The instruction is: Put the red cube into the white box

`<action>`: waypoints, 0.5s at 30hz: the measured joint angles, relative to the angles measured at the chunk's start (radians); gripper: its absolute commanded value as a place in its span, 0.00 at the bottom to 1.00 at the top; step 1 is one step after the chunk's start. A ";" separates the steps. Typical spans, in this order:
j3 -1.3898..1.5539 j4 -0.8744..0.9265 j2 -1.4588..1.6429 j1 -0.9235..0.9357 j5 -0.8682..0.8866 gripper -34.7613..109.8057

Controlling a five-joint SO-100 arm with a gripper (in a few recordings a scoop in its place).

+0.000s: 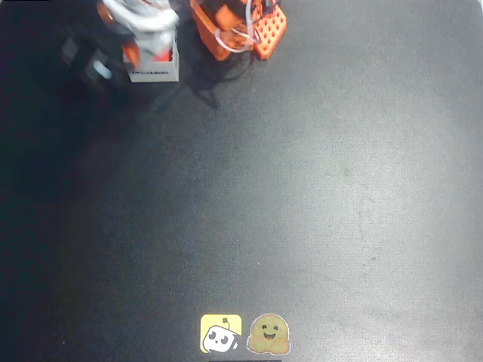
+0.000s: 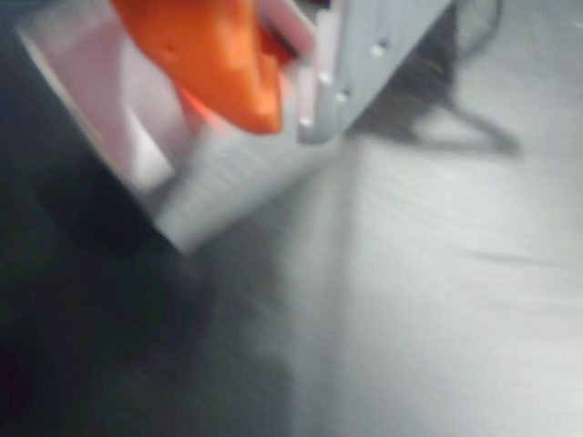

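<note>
In the overhead view the white box [image 1: 155,69] stands at the table's far left, with a line of dark print on its near wall. The arm's white and orange wrist hangs right over it, and the gripper [image 1: 151,50] points down above its near rim. The wrist view is blurred. It shows the orange finger [image 2: 219,64] and the pale fixed finger [image 2: 360,64] over the white box [image 2: 232,187], which looks tilted. A red patch beside and beneath the orange finger may be the red cube [image 2: 278,50]. It is not held but lying in the box.
The arm's orange perforated base [image 1: 241,30] sits at the top centre, with thin cables trailing beside it. Two stickers, one yellow [image 1: 221,333] and one tan [image 1: 269,335], lie at the near edge. The black table [image 1: 302,196] spreads wide in front.
</note>
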 measured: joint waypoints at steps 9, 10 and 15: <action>0.273 -0.436 -0.015 -0.715 0.310 0.24; 0.284 -0.448 -0.025 -0.753 0.322 0.24; 0.344 -0.445 0.011 -0.825 0.334 0.24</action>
